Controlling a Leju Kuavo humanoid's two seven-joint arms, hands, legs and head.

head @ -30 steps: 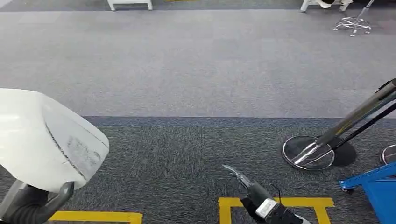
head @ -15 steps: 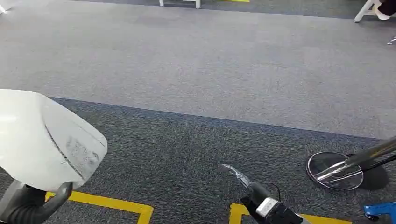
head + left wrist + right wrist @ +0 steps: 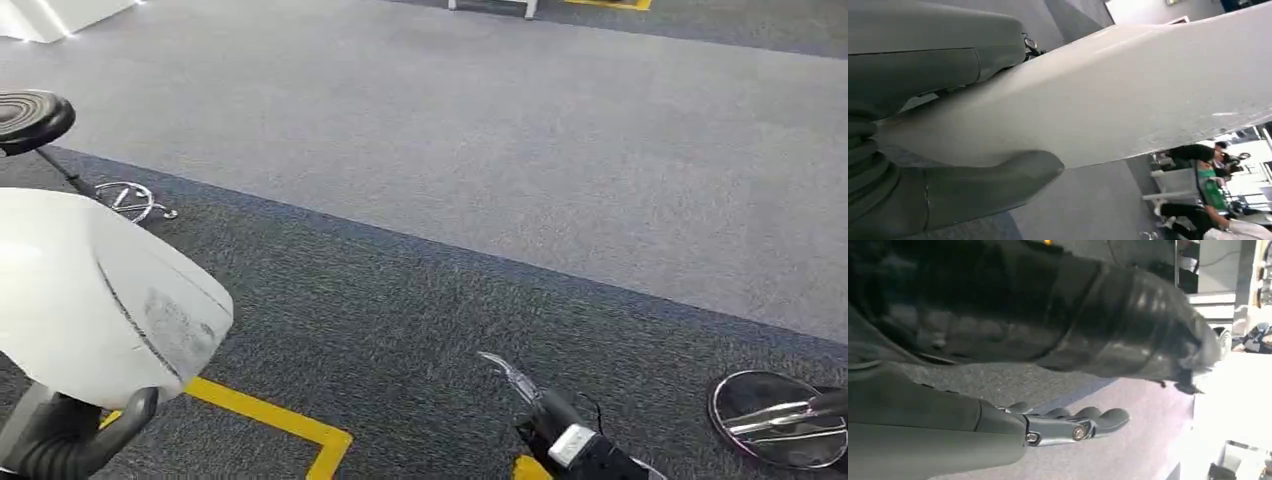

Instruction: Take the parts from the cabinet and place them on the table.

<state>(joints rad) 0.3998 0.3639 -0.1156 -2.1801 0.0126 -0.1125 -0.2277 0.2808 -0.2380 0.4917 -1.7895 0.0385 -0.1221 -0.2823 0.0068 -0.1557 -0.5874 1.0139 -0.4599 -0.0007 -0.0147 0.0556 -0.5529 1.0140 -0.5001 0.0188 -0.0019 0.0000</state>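
A large white curved part [image 3: 100,300] fills the lower left of the head view, and my left hand [image 3: 65,440] grips it from below with its grey thumb hooked under the edge. In the left wrist view the same white part [image 3: 1128,95] runs across the picture, pinched between the thumb [image 3: 973,187] and the fingers. My right hand [image 3: 555,425] hangs low at the bottom centre over the dark carpet. In the right wrist view its fingers [image 3: 1073,425] lie stretched out with nothing in them.
A black stool [image 3: 30,118] with a chrome foot ring [image 3: 130,200] stands at the left. A round chrome base [image 3: 775,420] lies at the lower right. Yellow floor tape [image 3: 270,420] marks the dark carpet. White furniture legs [image 3: 490,6] show far ahead. People sit in the distance [image 3: 1208,200].
The camera has swung to the left: the chrome base has slid to the right edge, the blue cart is gone from view, and the stool has come in. Both hands keep their places.
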